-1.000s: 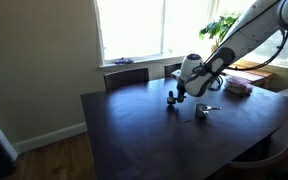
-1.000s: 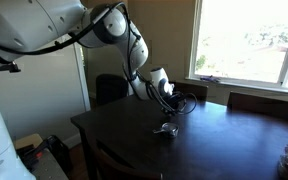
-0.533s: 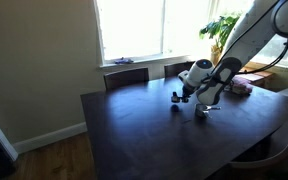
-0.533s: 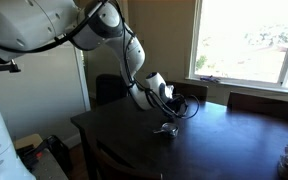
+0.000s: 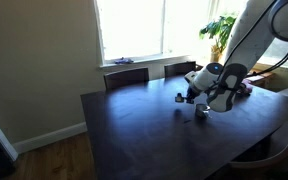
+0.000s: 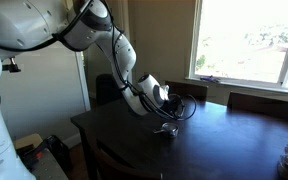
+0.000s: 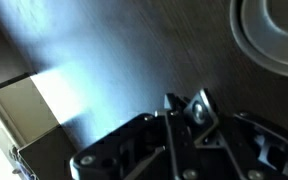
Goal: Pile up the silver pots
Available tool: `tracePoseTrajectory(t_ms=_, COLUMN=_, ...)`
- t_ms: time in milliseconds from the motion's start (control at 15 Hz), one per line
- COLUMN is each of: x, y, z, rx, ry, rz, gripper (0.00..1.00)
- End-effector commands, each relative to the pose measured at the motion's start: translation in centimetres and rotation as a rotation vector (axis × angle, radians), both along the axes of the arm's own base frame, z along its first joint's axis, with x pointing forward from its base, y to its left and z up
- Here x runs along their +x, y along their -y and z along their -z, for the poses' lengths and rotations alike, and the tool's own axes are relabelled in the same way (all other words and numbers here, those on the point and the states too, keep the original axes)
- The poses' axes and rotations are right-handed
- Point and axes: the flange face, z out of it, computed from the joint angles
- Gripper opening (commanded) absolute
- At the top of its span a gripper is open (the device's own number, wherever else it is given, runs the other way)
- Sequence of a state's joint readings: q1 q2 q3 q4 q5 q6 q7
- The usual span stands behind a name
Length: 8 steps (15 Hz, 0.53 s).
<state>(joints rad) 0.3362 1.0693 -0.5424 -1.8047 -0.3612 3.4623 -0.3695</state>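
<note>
- Room: dark wooden table (image 5: 124, 130) under bright windows (image 5: 134, 30), with chair backs along the far edge.
- Silver pot (image 5: 202, 111): tiny, stands alone on the table, mouth up. In the wrist view its round rim fills the top right corner. Handle points left in the second exterior view.
- Held pot (image 7: 199, 106): none; the small bright metal piece that shows is part of the fingertips.
- Gripper (image 5: 184, 98): fingers drawn together with nothing between them. It hangs above the table, near the standing pot but apart from it.
- Relation: the standing pot lies lower and off to one side of the fingertips, so a short sideways move, then a descent, seems called for.
</note>
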Motion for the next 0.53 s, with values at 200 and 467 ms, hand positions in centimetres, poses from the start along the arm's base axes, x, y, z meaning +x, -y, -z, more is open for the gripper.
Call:
tracePoseTrajectory(t_ms=200, x=0.1, y=-1.5, z=-6.9, rx=0.067, ry=0.063, rz=0.012, gripper=0.07)
tracePoseTrajectory(t_ms=467, x=-1.6, y=-0.8, z=-9.2, rx=0.060, ry=0.056, rz=0.027, gripper=0.07)
